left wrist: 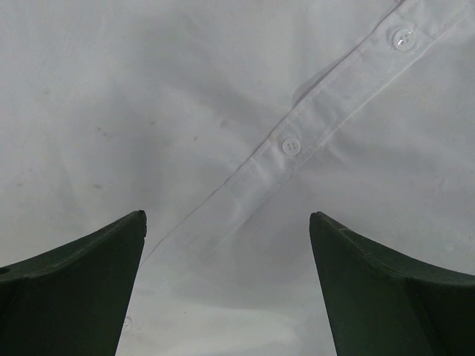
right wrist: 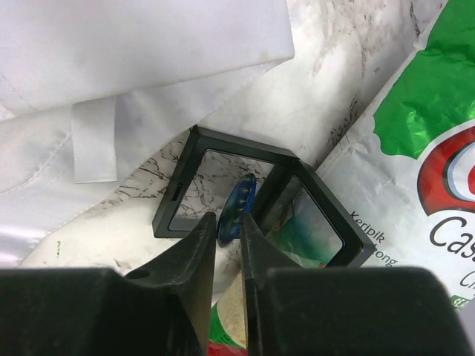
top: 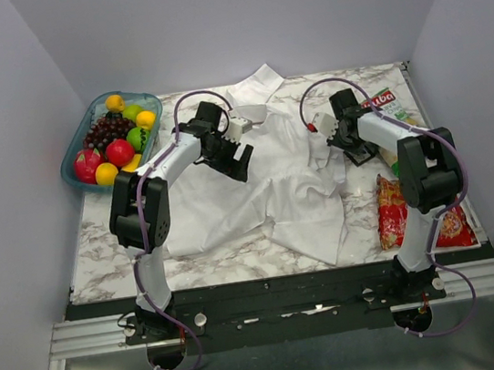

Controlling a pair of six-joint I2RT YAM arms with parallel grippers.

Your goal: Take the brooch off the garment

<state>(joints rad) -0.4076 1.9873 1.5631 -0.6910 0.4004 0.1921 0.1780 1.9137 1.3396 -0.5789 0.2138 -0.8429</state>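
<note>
Right wrist view first: the right gripper (right wrist: pixel 228 216) has its two dark fingers drawn close, only a thin slit between them, and the brooch (right wrist: pixel 241 202) stands on edge right at the tips, a small blue disc poking up just beyond them. Is it pinched or merely leaning there? I cannot tell; the slit looks about as wide as the pin is thick. Just ahead of the jaws lie two black square frames, one (right wrist: pixel 178 189) off the left finger and the other (right wrist: pixel 334 200) off the right, and the brooch sits inside the left-hand one. The garment (right wrist: pixel 133 52) is well ahead and to the left of the tips, and nothing shows the pin touching cloth. A snack bag (right wrist: pixel 415 148) lies off to the right, with bare marble table (right wrist: pixel 326 81) between it and the garment. On the other side, the left gripper (left wrist: pixel 226 215) is spread wide with nothing in it, hanging over the shirt's placket, a white button (left wrist: pixel 289 146) ahead of the gap between its fingers. So I read the removal itself as done, and the step in hand as setting the brooch down inside the left-hand frame. The next move calls for parting the right fingers fully, then lifting straight away so neither tip drags the pin or knocks a frame.
</note>
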